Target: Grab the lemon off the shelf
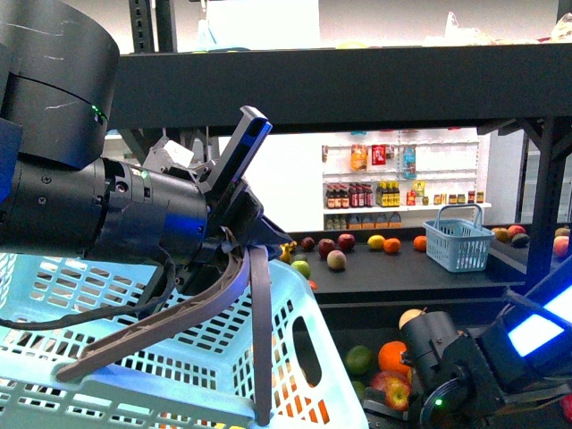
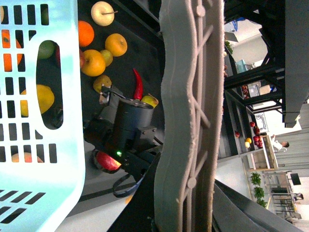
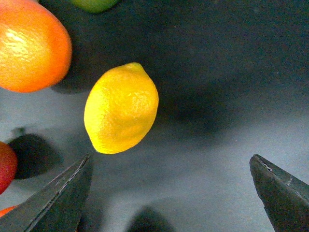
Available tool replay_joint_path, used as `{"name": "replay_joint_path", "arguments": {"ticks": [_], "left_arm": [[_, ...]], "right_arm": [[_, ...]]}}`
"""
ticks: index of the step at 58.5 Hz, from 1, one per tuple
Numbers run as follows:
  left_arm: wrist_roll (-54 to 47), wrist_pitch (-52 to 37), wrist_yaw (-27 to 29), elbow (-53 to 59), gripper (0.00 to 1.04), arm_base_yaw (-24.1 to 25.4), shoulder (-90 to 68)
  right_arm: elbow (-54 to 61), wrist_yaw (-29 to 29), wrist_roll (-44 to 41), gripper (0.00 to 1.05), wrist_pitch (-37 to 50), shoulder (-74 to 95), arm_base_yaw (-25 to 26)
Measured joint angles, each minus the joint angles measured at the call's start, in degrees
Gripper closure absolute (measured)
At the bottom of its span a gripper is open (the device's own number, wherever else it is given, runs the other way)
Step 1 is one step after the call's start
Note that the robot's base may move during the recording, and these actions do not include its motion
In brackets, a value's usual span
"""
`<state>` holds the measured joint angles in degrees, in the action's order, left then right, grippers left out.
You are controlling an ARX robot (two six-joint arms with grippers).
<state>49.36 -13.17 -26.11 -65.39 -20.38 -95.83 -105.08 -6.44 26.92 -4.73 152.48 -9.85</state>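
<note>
Front view: the left end effector (image 1: 161, 393) holds a pale blue basket (image 1: 331, 393) by its handle in the foreground. The right arm (image 1: 447, 357) reaches down to the lower deck of the black shelf (image 1: 357, 85), where mixed fruit (image 1: 393, 357) lies near the deck's front edge; its end effector is hidden from here. Left wrist view: the basket's ribbed handle (image 2: 188, 116) fills the middle of the picture, the basket wall is beside it, and beyond them the right arm sits low over the dark deck among fruit and a red chilli (image 2: 137, 83). Right wrist view: the lemon (image 3: 120, 108) rests on the shelf deck just beside an orange (image 3: 29, 46), with a green fruit (image 3: 94, 4) beyond it. The right end effector (image 3: 169, 193) is open, its two dark tips wide apart and short of the lemon, touching nothing. The approach looks nearly done. Judging by this, what is left is to bring the fingers around the lemon, grip it and lift it off the shelf.
</note>
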Motion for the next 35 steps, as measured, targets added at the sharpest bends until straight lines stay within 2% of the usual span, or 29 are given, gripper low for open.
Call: {"name": "replay_joint_path", "arguments": {"ticks": [10, 35], "left_arm": [[0.00, 0.00, 0.00, 0.00, 0.94, 0.00, 0.00], [-0.02, 0.00, 0.00, 0.00, 0.94, 0.00, 0.00]], "right_arm": [[-11.21, -3.15, 2.25, 0.07, -6.54, 7.32, -1.27], [-32.24, -2.97, 5.46, 0.07, -15.67, 18.93, -2.80]]}}
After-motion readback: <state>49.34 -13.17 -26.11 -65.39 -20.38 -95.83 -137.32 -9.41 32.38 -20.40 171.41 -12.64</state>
